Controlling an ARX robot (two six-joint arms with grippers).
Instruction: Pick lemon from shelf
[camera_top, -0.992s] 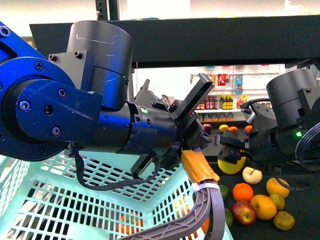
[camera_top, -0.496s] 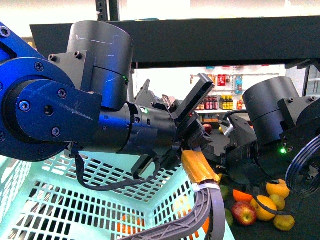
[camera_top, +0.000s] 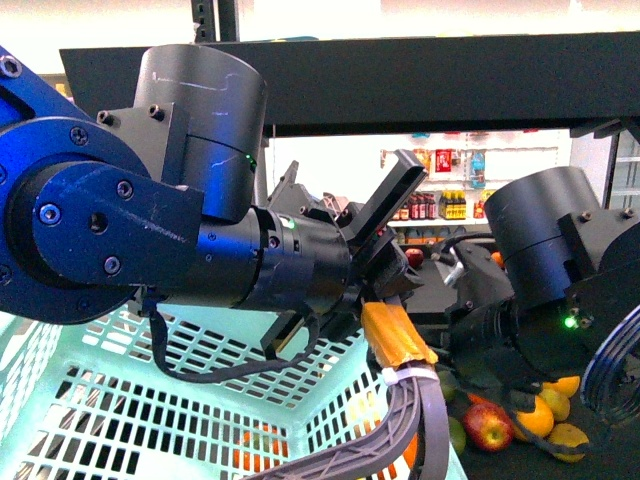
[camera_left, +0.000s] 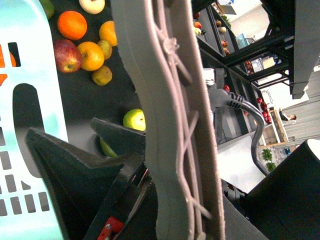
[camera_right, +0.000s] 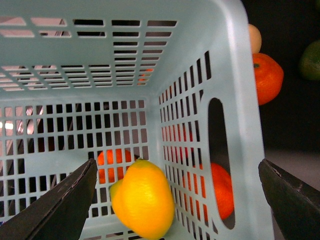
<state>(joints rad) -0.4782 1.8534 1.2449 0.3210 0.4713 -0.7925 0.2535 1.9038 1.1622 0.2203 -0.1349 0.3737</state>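
Right gripper (camera_right: 176, 167) jaws spread wide over pale basket (camera_right: 235, 75), lemon (camera_right: 143, 199) loose between them, touching neither, left gripper (camera_top: 388, 262) grip unclear

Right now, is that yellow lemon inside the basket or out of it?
Inside. The right wrist view shows the lemon framed by the slotted walls of the basket, between the wide-apart fingers of the right hand, touching neither.

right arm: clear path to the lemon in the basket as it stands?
Likely yes. The right gripper is open over the basket, and the lemon shows inside, between the jaws, with nothing covering it. It is blurred, so depth is unclear.
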